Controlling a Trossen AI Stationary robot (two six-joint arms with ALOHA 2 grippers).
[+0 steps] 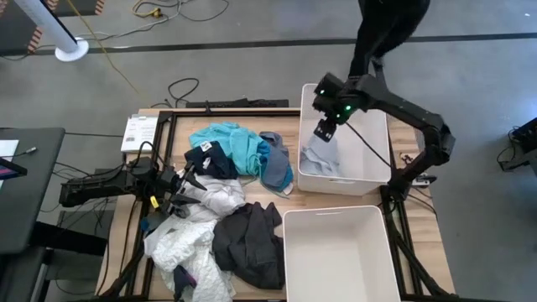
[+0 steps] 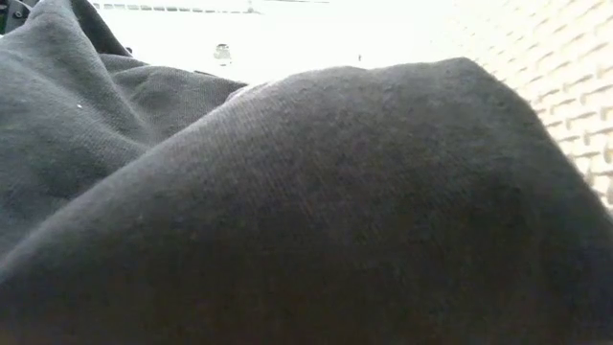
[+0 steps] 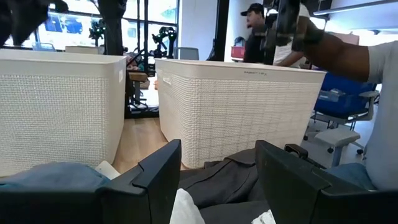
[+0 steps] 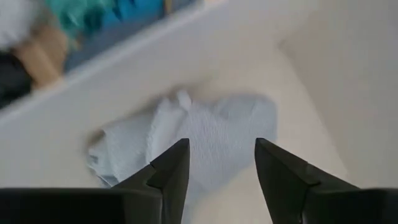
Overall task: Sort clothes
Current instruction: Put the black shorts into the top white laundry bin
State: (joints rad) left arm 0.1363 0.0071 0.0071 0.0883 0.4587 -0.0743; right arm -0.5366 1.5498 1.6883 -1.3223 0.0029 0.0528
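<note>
The right end effector (image 4: 221, 171) hangs open and empty above a limp pale blue garment (image 4: 205, 140) in the far bin (image 1: 373, 168), while the left end effector (image 3: 217, 180), jaws apart, rests by the soft heap of clothes (image 1: 226, 210), likely best pinched at a raised fold.

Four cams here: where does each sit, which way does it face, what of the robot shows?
High: overhead, straight down; both arms, clothes pile.
Low: table height, blocked by dark garment; no robot.
Left wrist: level toward two bins; open left tool.
Right wrist: down into bin; open right tool over pale blue garment, shared with high.
</note>
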